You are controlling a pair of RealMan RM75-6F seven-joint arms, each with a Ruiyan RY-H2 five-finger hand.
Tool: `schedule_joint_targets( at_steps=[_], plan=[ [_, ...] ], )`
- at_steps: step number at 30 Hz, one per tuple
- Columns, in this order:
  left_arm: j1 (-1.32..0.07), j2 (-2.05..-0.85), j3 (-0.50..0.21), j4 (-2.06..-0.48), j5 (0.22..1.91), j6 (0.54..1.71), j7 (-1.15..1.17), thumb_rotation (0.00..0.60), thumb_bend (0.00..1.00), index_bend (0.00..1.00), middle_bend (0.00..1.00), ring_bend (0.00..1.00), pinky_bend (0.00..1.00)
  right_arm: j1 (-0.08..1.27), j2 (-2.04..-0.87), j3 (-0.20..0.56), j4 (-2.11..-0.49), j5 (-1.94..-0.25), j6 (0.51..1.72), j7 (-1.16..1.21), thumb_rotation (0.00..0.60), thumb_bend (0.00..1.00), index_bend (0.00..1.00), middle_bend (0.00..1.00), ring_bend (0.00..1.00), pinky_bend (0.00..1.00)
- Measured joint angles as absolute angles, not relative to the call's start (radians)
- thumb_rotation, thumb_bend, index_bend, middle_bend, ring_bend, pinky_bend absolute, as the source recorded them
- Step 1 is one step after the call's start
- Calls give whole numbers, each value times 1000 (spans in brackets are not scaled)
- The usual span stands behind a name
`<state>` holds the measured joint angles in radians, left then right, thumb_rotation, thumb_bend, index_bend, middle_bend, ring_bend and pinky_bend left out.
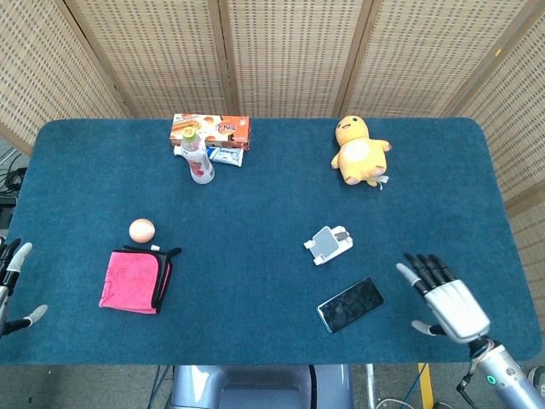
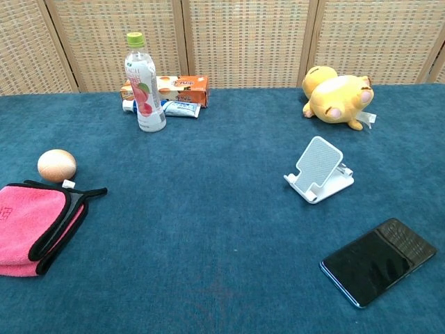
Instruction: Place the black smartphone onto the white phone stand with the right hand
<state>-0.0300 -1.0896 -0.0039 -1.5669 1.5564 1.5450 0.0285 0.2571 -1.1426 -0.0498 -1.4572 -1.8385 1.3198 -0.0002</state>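
1. The black smartphone [image 1: 350,304] is a flat, glossy rectangle lying face up on the blue carpet-like table cover [image 1: 255,196], skewed diagonally, near the front edge.
2. The white phone stand [image 1: 328,244] is a small hard plastic piece with a tilted, finely perforated back plate; it sits just beyond the phone, at about 11 o'clock from it, apart from it.
3. The right hand [image 1: 447,301] is over the table at 3 o'clock from the phone, near but not touching it; its dark fingers [image 1: 428,269] are spread wide from a pale, smooth palm shell, and it holds nothing.
4. The left hand [image 1: 10,285] shows only at the table's left front edge, fingers apart and holding nothing.
5. A soft yellow plush toy [image 1: 360,151] lies at 12 o'clock from the stand, well apart.
6. A clear plastic bottle [image 1: 197,157] with a green cap stands upright before an orange carton [image 1: 210,130] and a blue-white packet [image 1: 223,155].
7. A smooth rounded egg [image 1: 142,229] rests just beyond a folded pink cloth [image 1: 134,279] with black trim.
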Motion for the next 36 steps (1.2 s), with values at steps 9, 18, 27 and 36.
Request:
schedule_joint_targets(
  at_steps=[9, 18, 27, 36],
  plan=[
    [-48, -1092, -11, -1570, 1532, 1503, 41, 600, 0, 0, 0, 0, 0, 437, -1230, -110, -1325, -1958, 1146, 120, 600, 155, 182, 165, 116, 247],
    [-54, -1092, -16, -1580, 1517, 1493, 55, 600, 0, 0, 0, 0, 0, 518, -1295, -131, -1248, -1932, 1071, 166, 600, 156, 188, 183, 154, 269],
    [-57, -1096, -15, -1581, 1514, 1487, 66, 600, 0, 0, 0, 0, 0, 539, -1340, -140, -1218, -1912, 1062, 136, 600, 156, 191, 192, 170, 281],
    [-59, -1097, -16, -1580, 1509, 1483, 68, 600, 0, 0, 0, 0, 0, 555, -1395, -148, -1165, -1895, 1055, 94, 600, 156, 197, 198, 175, 283]
  ],
)
